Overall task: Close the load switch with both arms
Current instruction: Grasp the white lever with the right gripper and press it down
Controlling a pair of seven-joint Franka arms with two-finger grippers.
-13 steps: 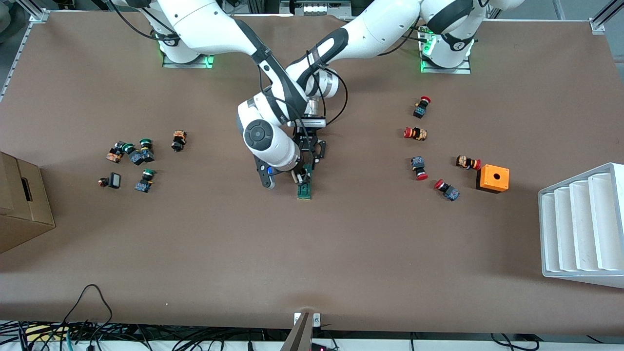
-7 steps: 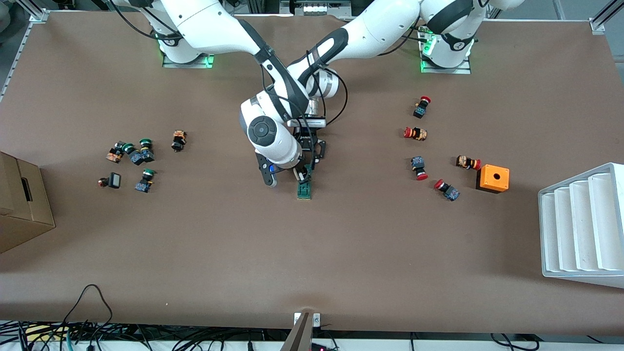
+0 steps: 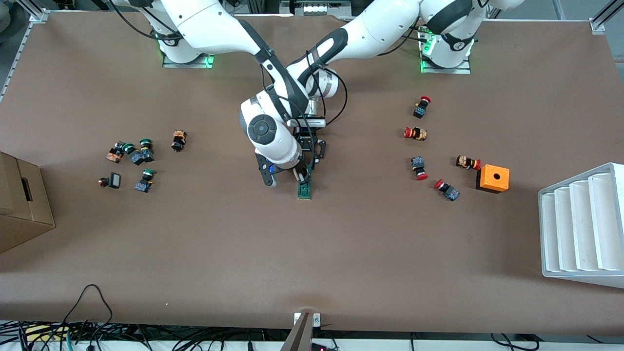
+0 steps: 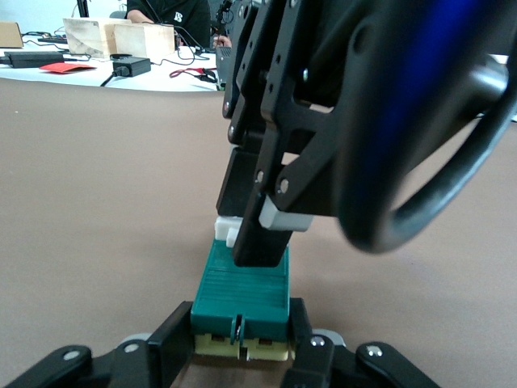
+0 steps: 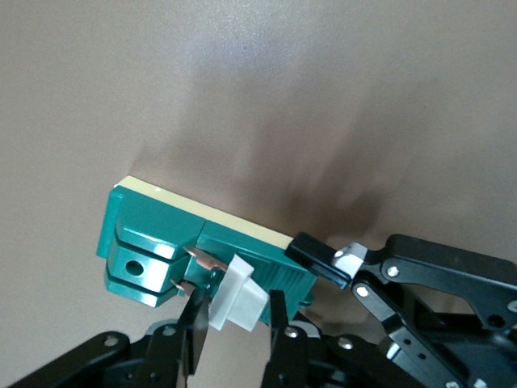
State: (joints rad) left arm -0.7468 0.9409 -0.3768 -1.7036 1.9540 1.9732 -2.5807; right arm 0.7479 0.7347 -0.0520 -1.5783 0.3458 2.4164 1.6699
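Front view — brown table [image 3: 341,243], load switch [image 3: 304,189] mid-table, push buttons around.

Both end effectors crowd the load switch [image 3: 304,187]; bare table [image 3: 312,243] surrounds it, push buttons [image 3: 420,168] well apart.

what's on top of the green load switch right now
The right hand is part open around the white end piece on the load switch. The left hand clamps its sides. The switch lies on the table; its underside is hidden.
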